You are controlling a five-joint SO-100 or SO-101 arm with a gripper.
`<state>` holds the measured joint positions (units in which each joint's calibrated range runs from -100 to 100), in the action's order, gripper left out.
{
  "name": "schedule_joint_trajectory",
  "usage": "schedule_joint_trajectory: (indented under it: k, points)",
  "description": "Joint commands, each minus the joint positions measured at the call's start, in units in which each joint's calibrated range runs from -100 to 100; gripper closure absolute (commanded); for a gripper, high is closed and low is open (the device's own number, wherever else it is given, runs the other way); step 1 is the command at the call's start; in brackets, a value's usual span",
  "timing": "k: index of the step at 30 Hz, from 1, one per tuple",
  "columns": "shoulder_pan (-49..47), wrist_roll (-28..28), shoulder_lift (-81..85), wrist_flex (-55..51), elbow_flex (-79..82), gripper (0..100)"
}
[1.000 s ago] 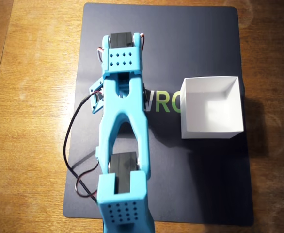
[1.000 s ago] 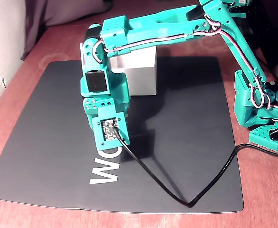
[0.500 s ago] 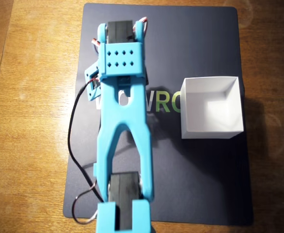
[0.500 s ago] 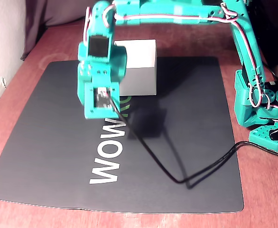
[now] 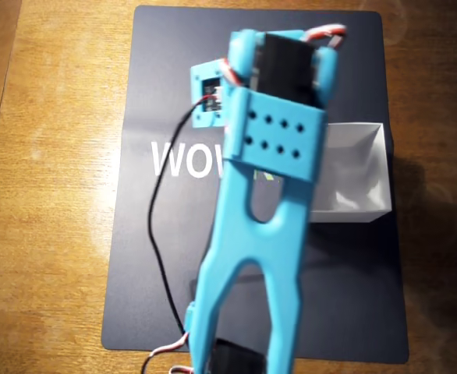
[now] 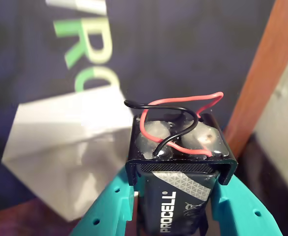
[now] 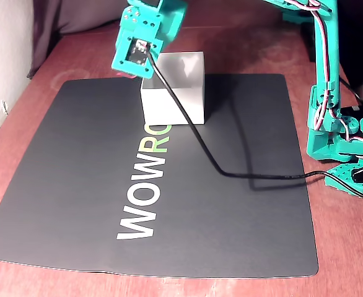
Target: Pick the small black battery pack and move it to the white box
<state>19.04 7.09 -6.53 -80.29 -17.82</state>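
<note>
The small black battery pack [image 6: 176, 196], its red and black wires looped over its top, is seen clamped between the teal fingers of the claw [image 6: 176, 216] in the wrist view, lifted clear of the dark mat [image 7: 243, 204]. The white box [image 7: 176, 90] stands near the mat's far edge in the fixed view, with the arm's head [image 7: 145, 31] raised above it. In the overhead view the arm [image 5: 263, 218] covers the left part of the box, so whether the pack is directly over it cannot be told.

Arm [image 5: 263, 195] hides the left part of the white box [image 5: 361, 175] in the overhead view
</note>
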Motion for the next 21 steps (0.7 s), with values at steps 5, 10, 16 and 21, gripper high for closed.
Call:
schedule_joint_trajectory:
  k: [5, 10, 16, 21]
  points:
    - [17.3, 3.4, 3.9, 3.2, -1.3, 93]
    - [21.5, 5.0, 3.0, 4.0, -0.5, 93]
    - [22.1, 5.0, 1.3, 3.8, 2.1, 93]
    - [21.7, 5.0, -1.3, 3.9, 4.3, 93]
